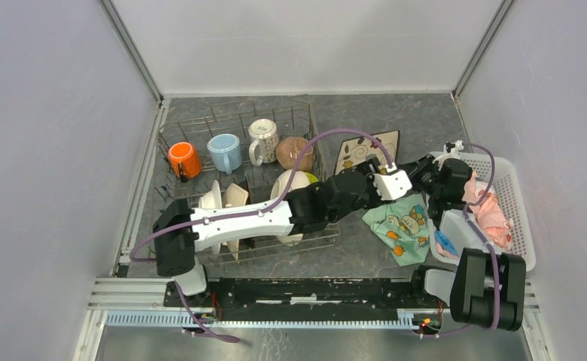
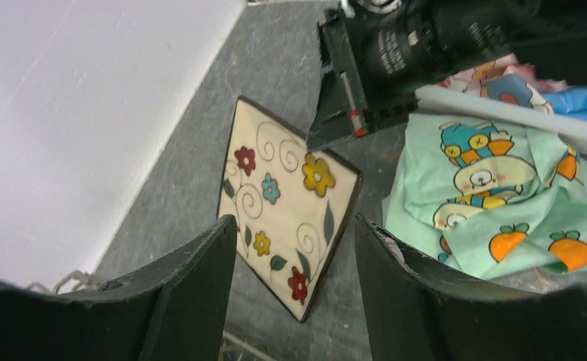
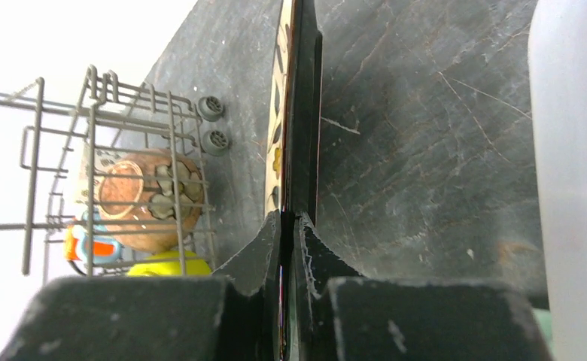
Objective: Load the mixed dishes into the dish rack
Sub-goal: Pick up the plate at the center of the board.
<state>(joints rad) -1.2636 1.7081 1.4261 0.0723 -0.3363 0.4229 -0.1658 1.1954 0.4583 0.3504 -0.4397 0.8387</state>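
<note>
My right tool [image 3: 290,222] is clenched on the upper edge of the square flowered plate [image 2: 279,180]. It holds the plate tilted over the counter [image 1: 418,120], right of the dish rack [image 1: 234,120] and just beside the teal cloth [image 2: 494,188]. My left arm [image 1: 245,218] stretches high across the rack. The left tool [image 2: 296,226] is released, with its fingers spread either side of the plate's lower part and not visibly touching it.

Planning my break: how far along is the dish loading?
Done: orange mug, light-blue mug, patterned mug, tan bowl, lime-green bowl and upright plates sit in the dish rack. In hand: the right gripper pinches an edge of the flowered square plate; the open left gripper faces it. Left: apparently only racking that plate.
</note>
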